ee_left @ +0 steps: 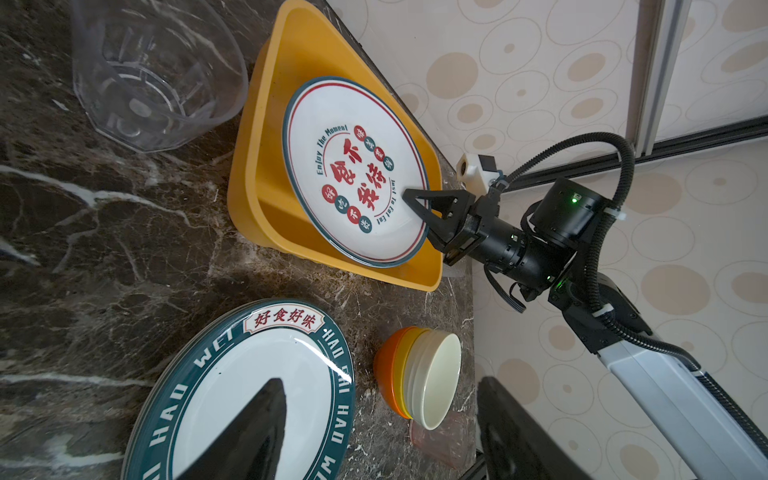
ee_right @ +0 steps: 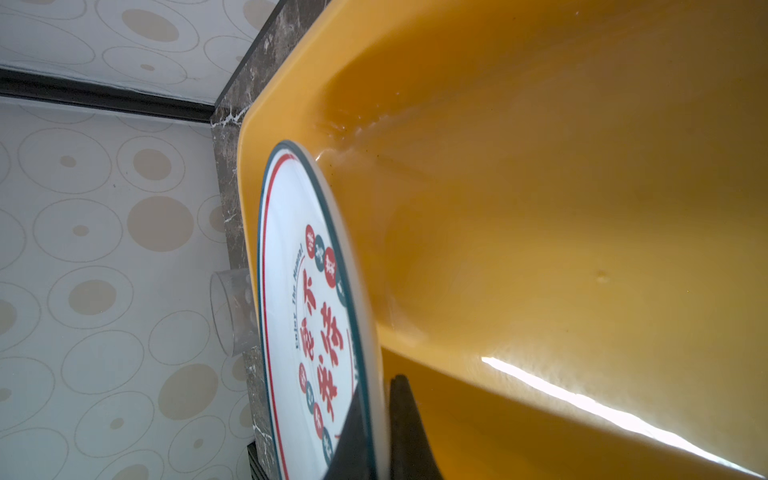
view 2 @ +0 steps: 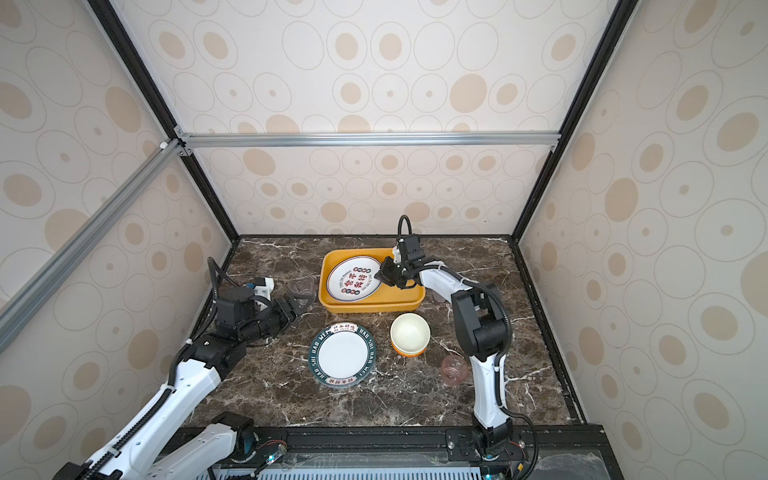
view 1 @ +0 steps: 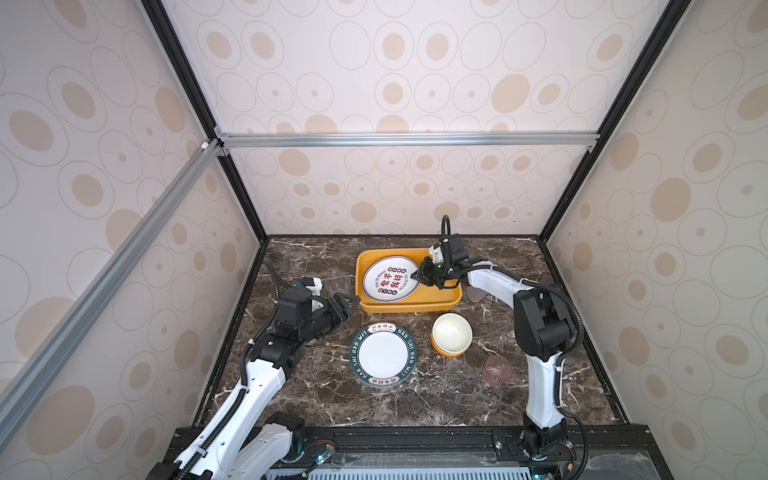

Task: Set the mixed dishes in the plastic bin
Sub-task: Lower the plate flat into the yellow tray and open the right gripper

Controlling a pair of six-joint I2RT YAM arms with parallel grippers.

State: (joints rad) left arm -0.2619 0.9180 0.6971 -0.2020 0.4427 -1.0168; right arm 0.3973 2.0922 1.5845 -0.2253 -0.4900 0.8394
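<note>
While right fingers (view 1: 417,275) are being clamped on the red-lettered white plate (view 1: 390,277), tilted in the yellow bin (view 1: 409,307), the lower finger (ee_right: 409,428), unseen in both top views, is being shown at the right wrist; left fingers (view 1: 345,300) are being held spread, empty.

I see: bench (view 1: 457,399) polished, marble look; bin (ee_right: 540,249) smooth glossy yellow plastic, strong glare; plate (ee_left: 353,174) in it shiny glaze; cup (ee_left: 153,75) clear faceted plastic; fingers (ee_left: 253,432) matt black.
</note>
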